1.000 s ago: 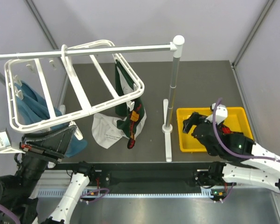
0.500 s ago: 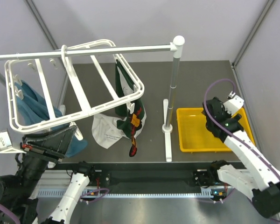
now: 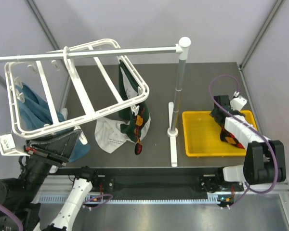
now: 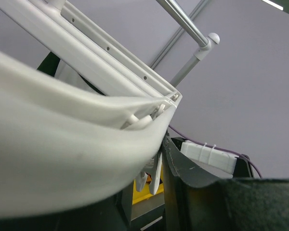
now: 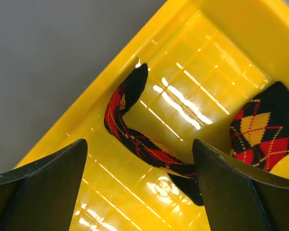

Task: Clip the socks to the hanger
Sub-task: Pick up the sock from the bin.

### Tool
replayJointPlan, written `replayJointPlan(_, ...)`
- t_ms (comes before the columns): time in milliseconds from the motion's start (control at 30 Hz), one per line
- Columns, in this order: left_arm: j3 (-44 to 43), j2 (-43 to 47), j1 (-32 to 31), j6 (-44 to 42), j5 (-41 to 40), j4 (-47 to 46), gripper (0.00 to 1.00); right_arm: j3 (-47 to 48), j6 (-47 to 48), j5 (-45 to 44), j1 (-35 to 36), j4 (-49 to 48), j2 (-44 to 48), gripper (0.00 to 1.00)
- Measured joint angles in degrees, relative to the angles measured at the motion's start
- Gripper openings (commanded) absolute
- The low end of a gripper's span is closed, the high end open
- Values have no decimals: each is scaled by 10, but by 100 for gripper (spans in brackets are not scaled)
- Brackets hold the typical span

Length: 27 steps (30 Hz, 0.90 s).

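Top view: hanger (image 3: 81, 89) hangs tilted from silver rail (image 3: 120, 51), over left half of table (image 3: 202, 82). Green sock (image 3: 126, 89) hangs at hanger's right rim. A hanging argyle sock (image 3: 139, 126) is just below it, lower end near the table. White cloth (image 3: 108, 134) lies on the table beside them. Blue cloth (image 3: 31, 108) hangs under hanger's left side. Left gripper (image 3: 58, 144) sits at hanger's near-left corner. Right gripper (image 3: 220, 108) is over yellow tray (image 3: 197, 144) on the right. Tray argyle sock (image 3: 229, 139) shows beside the arm.

Left wrist view: hanger rim (image 4: 62, 159) fills the frame, blurred, w/ small clips under it. One dark finger (image 4: 197, 192) is just beside the rim. Can't tell if left gripper holds the rim, but it's mostly closed. Rail's end cap (image 4: 213, 37) is behind.

Right wrist view: right gripper (image 5: 138, 143) is spread wide, holding nothing, above tray floor. Tray argyle sock lies twisted (image 5: 116, 113) btwn the fingers, not touching them. A flat argyle part (image 5: 260, 130) is at right.
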State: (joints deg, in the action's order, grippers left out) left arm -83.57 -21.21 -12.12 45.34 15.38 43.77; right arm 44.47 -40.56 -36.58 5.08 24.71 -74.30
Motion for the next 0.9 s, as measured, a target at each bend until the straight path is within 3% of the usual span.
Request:
replayJointPlan(100, 5, 0, 0, 4, 2, 0, 0, -10, 6, 20, -3, -26, -35, 84)
replayJointPlan(133, 5, 0, 0, 6, 2, 0, 0, -17, 9, 25, -4, -32, -41, 77)
replayJointPlan(300, 5, 0, 0, 6, 2, 0, 0, -37, 16, 44, -13, -43, -52, 60)
replayJointPlan(433, 5, 0, 0, 6, 2, 0, 0, -37, 21, 60, -19, -56, -52, 23)
replayJointPlan(533, 5, 0, 0, 6, 2, 0, 0, -37, 26, 75, -19, -61, -52, 4)
replayJointPlan(700, 6, 0, 0, 6, 2, 0, 0, -37, 36, 93, 2, -50, -34, 0)
replayJointPlan(900, 12, 0, 0, 6, 2, 0, 0, -37, 33, 102, 131, -33, 107, 0)
